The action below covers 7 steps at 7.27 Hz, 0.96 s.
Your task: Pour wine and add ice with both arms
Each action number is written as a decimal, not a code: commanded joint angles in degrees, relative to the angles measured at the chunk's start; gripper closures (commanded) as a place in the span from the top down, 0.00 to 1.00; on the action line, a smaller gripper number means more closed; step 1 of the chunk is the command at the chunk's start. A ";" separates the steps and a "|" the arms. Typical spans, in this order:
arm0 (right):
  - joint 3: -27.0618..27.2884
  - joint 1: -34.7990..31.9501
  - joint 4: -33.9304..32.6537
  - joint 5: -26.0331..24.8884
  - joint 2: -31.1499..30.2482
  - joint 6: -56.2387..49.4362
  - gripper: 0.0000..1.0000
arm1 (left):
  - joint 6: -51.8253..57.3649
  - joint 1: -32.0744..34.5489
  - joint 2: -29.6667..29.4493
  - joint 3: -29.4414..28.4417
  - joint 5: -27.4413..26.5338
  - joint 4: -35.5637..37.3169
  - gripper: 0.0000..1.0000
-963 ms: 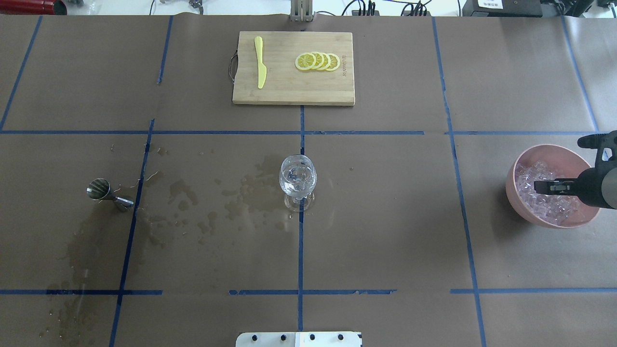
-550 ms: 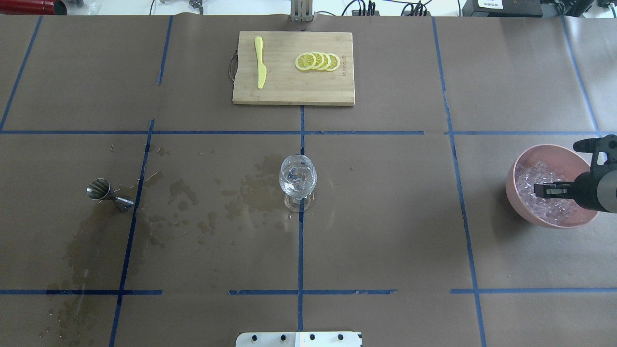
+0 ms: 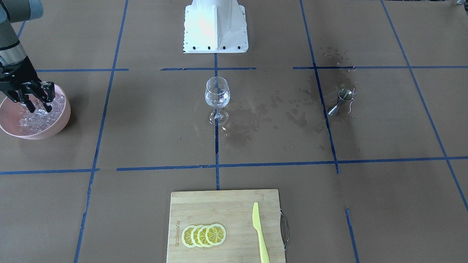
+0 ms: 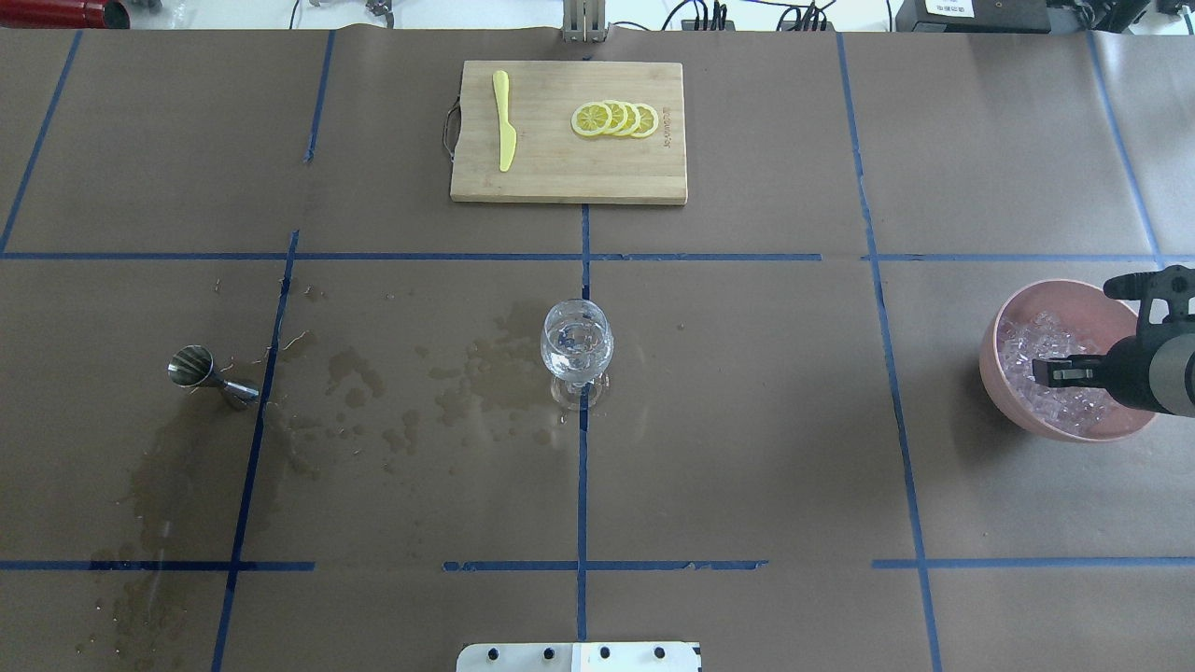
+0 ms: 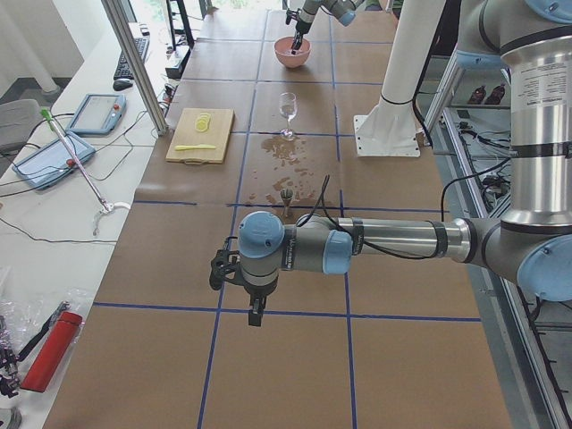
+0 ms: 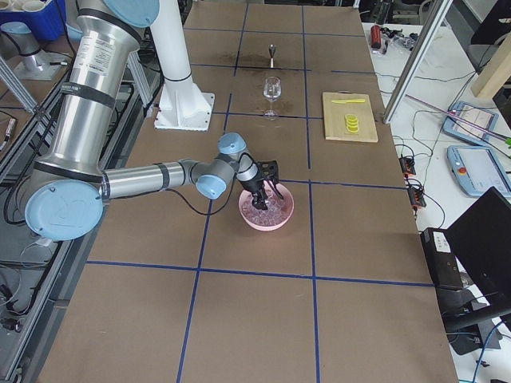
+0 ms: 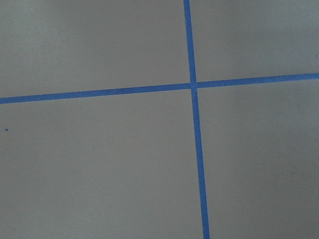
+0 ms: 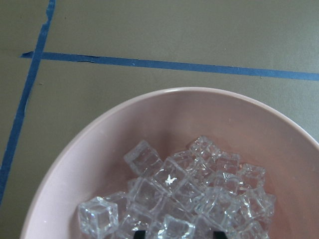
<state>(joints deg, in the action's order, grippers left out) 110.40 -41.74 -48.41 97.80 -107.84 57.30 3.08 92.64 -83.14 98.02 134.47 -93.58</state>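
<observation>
Straddling ice (image 8: 169, 184) in pink bowl (image 3: 63, 117) with right gripper (image 3: 40, 108) half open; probably slick, hard, light, so pinch one cube across flat faces.

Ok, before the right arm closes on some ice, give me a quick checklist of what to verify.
1. Right gripper open at the ice in the pink bowl: ok.
2. Cube between its jaws: ok, in the wrist view.
3. Wine glass upright, nothing between it and the bowl: ok.
4. Left gripper far from the glass: ok; open or shut: cannot tell.
5. Paper dry: not ok, wet patches beside the glass.
</observation>
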 commanded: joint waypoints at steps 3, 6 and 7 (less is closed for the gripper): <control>-0.45 0.26 -0.01 -0.24 0.00 0.00 0.24 | 0.00 0.00 0.00 0.07 0.00 -0.02 1.00; 0.25 -0.27 -0.01 -0.07 0.09 -1.05 0.00 | 0.09 0.00 0.00 0.07 0.09 -0.02 1.00; 1.21 -0.36 -0.01 0.46 -0.17 -1.66 0.00 | 0.00 0.00 0.00 0.15 0.09 0.06 1.00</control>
<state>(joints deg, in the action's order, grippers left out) 110.61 -41.88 -48.43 97.78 -107.85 56.29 3.11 92.64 -83.15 98.11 134.56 -93.59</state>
